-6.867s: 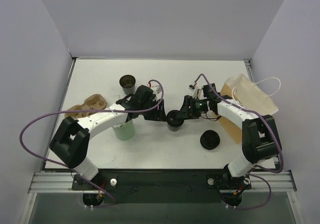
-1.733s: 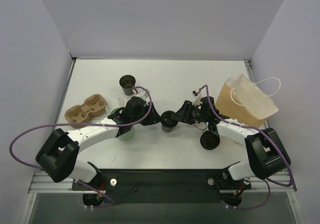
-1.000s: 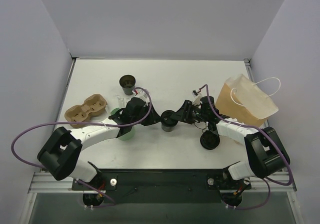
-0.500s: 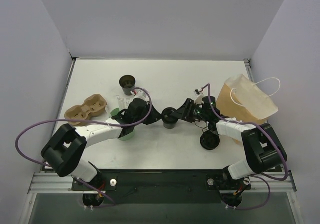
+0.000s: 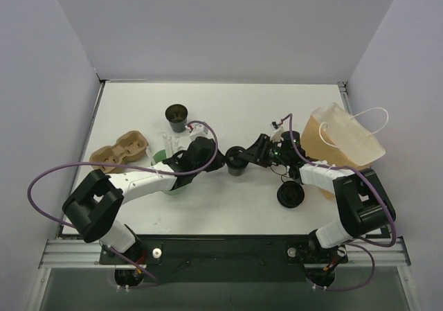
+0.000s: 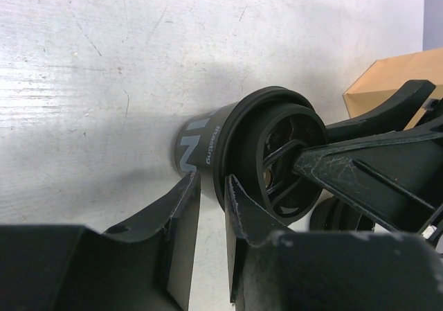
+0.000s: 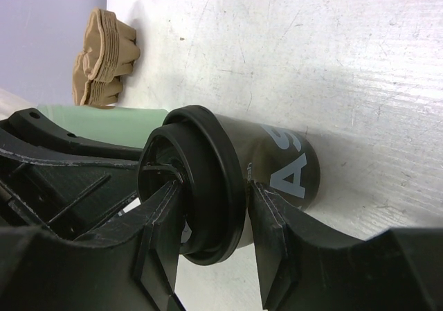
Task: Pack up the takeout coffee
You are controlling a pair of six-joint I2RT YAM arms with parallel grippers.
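- Grip first: my right pincer [image 7: 214, 186] is clamped on the small round black paper cup [image 7: 287, 162]. One finger lies across the black lid and the other presses the outer wall just below the thick rim.
- My left pincer [image 6: 211, 179] has come in from the opposite side with its fingers drawn to a narrow gap. One tip sits beside the cup's printed wall and the other overlaps the rim. I cannot tell whether it actually pinches the cup or only rests against it.
- The cup sits mouth up in the middle of the white tabletop [image 5: 277, 110], directly between my two pincers. Whether its base touches the surface I cannot tell.
- A pale green paper cup [image 7: 104, 125] stands just beside my left pincer, partly hidden under my left forearm in the top view.
- A tan and cream paper bag with a white loop handle [image 5: 349, 141] lies at the right side, apart from the cup.
- A flat black round lid [image 5: 291, 194] rests near my right forearm, towards the front edge.
- A black cup with a brown inside [image 5: 176, 115] stands further back on the left.
- A moulded brown cardboard cup carrier [image 5: 119, 152] lies at the left edge.
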